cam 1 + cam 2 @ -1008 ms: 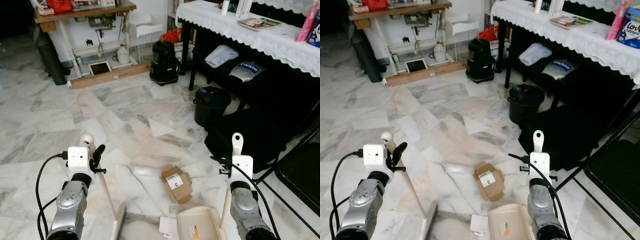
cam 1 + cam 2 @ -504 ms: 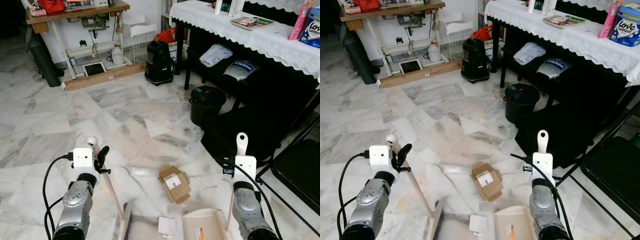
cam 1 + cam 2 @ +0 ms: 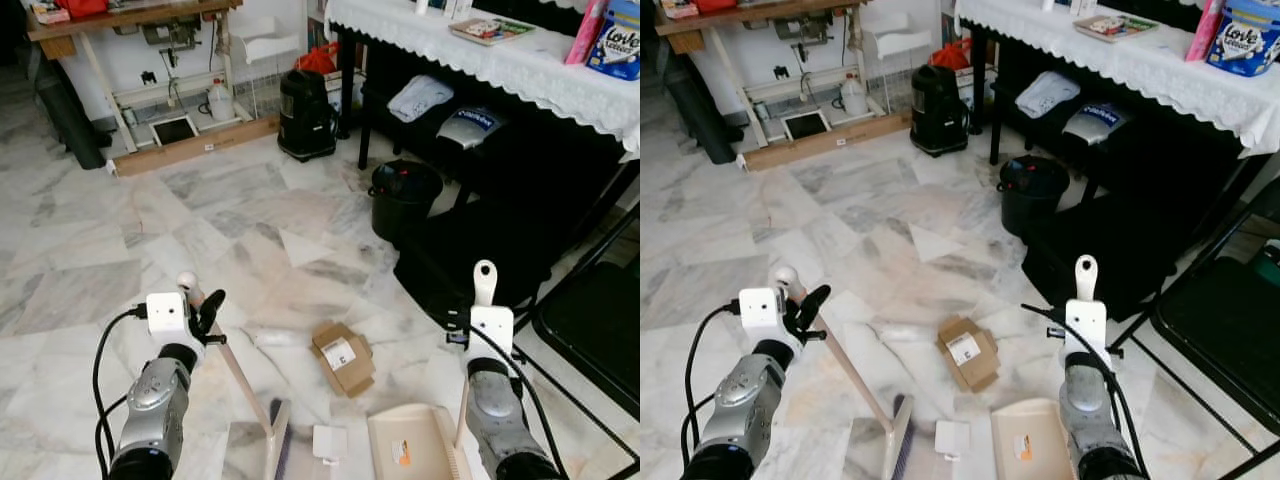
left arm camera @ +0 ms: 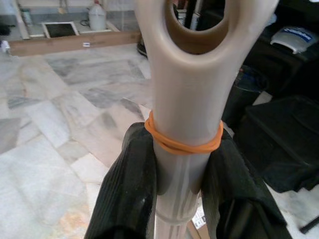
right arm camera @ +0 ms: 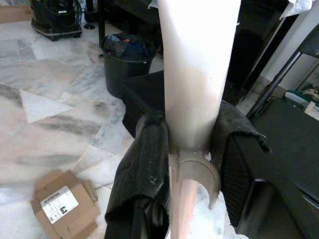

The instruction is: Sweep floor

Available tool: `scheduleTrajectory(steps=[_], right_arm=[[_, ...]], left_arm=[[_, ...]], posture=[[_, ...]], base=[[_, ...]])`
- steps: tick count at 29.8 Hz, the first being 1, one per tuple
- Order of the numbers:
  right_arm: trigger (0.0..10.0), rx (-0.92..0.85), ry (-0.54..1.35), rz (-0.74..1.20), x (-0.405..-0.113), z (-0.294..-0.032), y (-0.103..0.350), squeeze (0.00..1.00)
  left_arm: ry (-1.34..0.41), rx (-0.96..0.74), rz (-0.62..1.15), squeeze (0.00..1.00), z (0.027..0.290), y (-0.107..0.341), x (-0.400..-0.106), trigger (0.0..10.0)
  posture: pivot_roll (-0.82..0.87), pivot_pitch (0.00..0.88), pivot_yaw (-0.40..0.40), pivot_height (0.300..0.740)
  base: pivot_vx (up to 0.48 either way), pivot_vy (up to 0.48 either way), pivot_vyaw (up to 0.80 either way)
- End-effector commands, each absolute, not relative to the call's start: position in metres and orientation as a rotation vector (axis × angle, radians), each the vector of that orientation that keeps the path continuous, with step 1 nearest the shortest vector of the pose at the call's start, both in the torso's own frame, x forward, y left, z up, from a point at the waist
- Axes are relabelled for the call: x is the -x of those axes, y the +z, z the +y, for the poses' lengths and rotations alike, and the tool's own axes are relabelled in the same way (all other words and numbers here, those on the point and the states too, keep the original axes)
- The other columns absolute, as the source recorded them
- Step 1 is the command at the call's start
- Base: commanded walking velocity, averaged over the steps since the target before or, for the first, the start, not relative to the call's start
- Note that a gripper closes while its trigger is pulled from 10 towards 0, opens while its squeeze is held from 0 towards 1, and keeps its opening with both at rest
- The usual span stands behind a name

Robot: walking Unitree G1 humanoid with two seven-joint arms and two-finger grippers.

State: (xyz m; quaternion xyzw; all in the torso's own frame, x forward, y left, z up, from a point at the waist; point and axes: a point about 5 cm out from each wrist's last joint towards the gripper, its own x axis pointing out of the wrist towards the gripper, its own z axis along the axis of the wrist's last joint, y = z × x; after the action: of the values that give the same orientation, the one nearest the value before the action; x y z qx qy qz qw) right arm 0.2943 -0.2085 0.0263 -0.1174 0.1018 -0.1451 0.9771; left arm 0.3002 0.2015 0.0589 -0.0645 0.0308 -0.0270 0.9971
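Broom: handle (image 3: 232, 368) slants down from the left gripper to a brush head (image 3: 277, 452) resting on the marble floor (image 3: 130, 215), just left of a small white card (image 3: 328, 441).
Left gripper: left gripper (image 4: 185, 164) has its jaws closed on the top of the broom handle, both black fingers (image 4: 128, 189) pressed against the beige shaft just below an orange rubber band (image 4: 183, 143) and the hanging loop.
Dustpan: beige pan (image 3: 410, 446) lies flat on the floor in front of the right arm, its upright handle (image 3: 485, 283) rising to a tip with a hole.
Right gripper: right gripper (image 5: 192, 149) has its jaws clamped around the dustpan's pale handle, one finger on each side.
Rubbish: flattened cardboard box (image 3: 342, 357) with a white label lies on the floor between the broom and the dustpan, a little beyond both; the white card sits just beside the pan's left edge.
Floor beyond: black bucket (image 3: 404, 196) stands near a black bag or cushion (image 3: 460, 262) further out to the right.
Right side: long table (image 3: 520, 60) draped in a white lace cloth, with folded items stored beneath; a black folding chair (image 3: 595, 320) close to the right arm.
Far side: black vacuum cleaner (image 3: 305, 115), a white jug (image 3: 215, 98), and a wooden table (image 3: 130, 20) on white legs.
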Motion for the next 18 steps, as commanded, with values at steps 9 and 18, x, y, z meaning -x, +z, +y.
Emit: scheduleTrajectory(steps=[9, 18], right_arm=[[10.0, 0.238, -0.25, 0.217, -0.31, -0.201, 0.036, 0.0], [10.0, 0.227, -0.258, 0.197, -0.323, -0.205, 0.049, 0.0]], left_arm=[[-0.101, 0.302, 0.113, 0.0, 0.195, 0.062, -0.313, 10.0], [-0.185, 0.399, 0.136, 0.0, 0.182, 0.073, -0.328, 10.0]], posture=[[-0.03, 0.035, 0.006, 0.74], [-0.02, 0.0, 0.0, 0.74]], base=[[0.0, 0.0, 0.0], [0.0, 0.0, 0.0]])
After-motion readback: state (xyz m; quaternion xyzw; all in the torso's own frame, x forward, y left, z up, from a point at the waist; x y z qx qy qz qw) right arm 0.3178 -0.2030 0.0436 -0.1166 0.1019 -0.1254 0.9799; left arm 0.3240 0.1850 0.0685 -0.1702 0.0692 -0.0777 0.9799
